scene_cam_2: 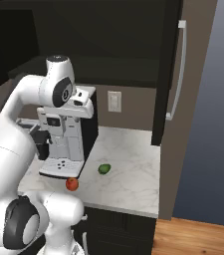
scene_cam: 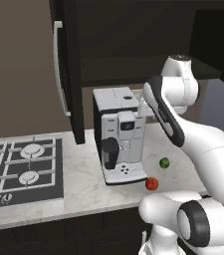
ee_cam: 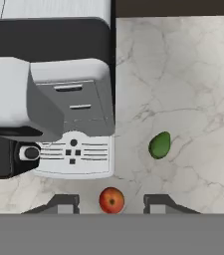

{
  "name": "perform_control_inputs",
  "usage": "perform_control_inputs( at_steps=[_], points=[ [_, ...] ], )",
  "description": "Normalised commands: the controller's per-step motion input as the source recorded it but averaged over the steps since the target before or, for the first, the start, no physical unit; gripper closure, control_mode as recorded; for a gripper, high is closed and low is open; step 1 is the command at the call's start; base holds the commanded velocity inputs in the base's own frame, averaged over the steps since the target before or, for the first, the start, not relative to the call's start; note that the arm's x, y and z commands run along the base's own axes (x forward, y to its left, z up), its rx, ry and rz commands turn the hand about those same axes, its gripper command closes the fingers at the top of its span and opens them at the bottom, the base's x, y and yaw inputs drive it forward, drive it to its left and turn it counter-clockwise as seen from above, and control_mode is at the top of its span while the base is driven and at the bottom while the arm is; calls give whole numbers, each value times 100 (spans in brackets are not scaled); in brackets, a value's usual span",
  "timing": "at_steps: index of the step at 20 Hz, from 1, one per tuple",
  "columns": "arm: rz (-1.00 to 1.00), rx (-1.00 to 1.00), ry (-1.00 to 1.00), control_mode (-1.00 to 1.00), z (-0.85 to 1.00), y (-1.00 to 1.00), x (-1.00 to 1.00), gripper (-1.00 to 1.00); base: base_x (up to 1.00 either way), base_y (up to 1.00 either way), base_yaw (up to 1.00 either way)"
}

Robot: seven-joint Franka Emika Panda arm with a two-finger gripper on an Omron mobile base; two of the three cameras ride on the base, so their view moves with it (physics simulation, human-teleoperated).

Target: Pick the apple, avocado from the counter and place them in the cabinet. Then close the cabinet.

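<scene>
The red-orange apple (scene_cam: 152,184) (scene_cam_2: 72,184) (ee_cam: 111,200) lies on the marbled counter (scene_cam: 83,179) (scene_cam_2: 128,164) near its front edge, just off the coffee machine's tray. The dark green avocado (scene_cam: 164,162) (scene_cam_2: 104,169) (ee_cam: 160,145) rests a little behind and to the right of it. My gripper (scene_cam: 144,110) (scene_cam_2: 82,110) (ee_cam: 111,201) hangs high above both fruits, pointing down, open and holding nothing; in the hand view the apple shows far below between its fingertips (ee_cam: 66,201). The black cabinet (scene_cam: 133,45) (scene_cam_2: 108,45) above stands open, its door (scene_cam: 68,74) (scene_cam_2: 170,74) swung out.
A silver-and-black coffee machine (scene_cam: 118,134) (scene_cam_2: 63,139) (ee_cam: 49,99) stands on the counter left of the fruits, right beside my hand. A black gas hob (scene_cam: 19,169) lies further left. A white wall outlet (scene_cam_2: 114,102) sits behind. The open doors flank the cabinet opening.
</scene>
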Motion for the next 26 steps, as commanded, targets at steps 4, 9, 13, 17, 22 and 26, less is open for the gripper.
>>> perform_control_inputs(
  at_steps=[4,9,13,17,22,26],
  points=[
    [1,0,0,-100,-28,0,-6,-100,0,0,0],
    [13,0,-7,-100,-87,2,-50,-100,0,0,0],
    [9,0,0,-100,-100,1,-49,-100,0,0,0],
    [2,-3,0,-100,-91,3,-22,-100,0,0,0],
    [0,-3,0,-100,-87,3,-2,-100,0,0,0],
    [0,0,1,-100,-80,2,0,-100,0,0,0]
  ],
)
